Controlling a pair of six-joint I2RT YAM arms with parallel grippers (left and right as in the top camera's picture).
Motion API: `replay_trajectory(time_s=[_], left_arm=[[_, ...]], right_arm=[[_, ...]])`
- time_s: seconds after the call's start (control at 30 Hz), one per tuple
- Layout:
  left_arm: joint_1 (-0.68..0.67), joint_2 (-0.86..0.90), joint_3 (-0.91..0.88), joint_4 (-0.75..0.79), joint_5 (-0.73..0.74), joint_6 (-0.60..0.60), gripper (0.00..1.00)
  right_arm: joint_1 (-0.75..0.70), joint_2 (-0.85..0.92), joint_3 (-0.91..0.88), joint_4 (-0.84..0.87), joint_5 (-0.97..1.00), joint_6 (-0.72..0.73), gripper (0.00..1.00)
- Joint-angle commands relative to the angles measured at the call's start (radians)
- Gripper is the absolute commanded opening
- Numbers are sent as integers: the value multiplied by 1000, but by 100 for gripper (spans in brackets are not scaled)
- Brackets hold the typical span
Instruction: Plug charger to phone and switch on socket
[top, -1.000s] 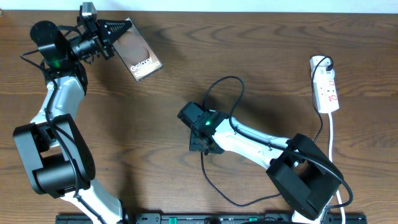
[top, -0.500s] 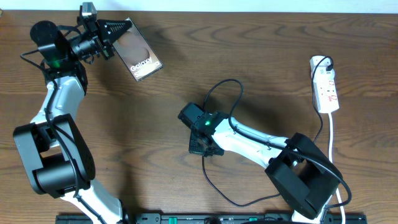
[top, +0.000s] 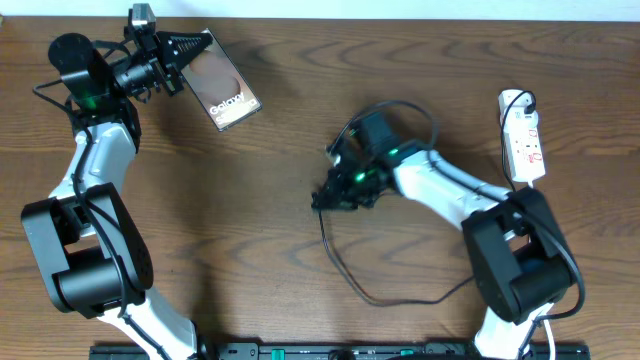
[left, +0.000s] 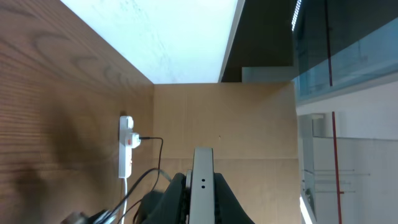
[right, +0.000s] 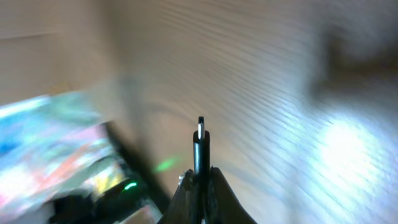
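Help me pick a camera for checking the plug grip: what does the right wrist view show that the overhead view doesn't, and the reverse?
Only the right wrist view: the charger plug tip close up, sticking straight out from between the shut fingers of the right gripper. The background is blurred.
Only the overhead view: the phone held at one end by the left gripper, the socket far off to the right, and the cable's whole loop.
Both: the charger, the right gripper and the wooden table.
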Motion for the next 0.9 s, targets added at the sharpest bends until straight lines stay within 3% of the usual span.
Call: replay_trajectory(time_s=[0.0, 0.07, 0.1, 0.43, 0.73, 0.87], left_arm=[[4, -13, 15, 10, 13, -1, 7], [4, -13, 15, 17, 17, 3, 8], [4, -13, 15, 35, 19, 3, 7], [-74, -13, 15, 264, 32, -36, 7], [-147, -13, 15, 272, 106, -35, 7], [-146, -13, 15, 272, 106, -35, 7]], right_arm=[[-113, 10, -2, 112, -491, -201, 7], [-158, 10, -2, 212, -696, -227, 8], [-176, 10, -2, 244, -704, -198, 6], [-156, 10, -2, 354, -704, -205, 3], [-74, 10, -2, 429, -697, -204, 2], [-72, 10, -2, 412, -508, -94, 1]])
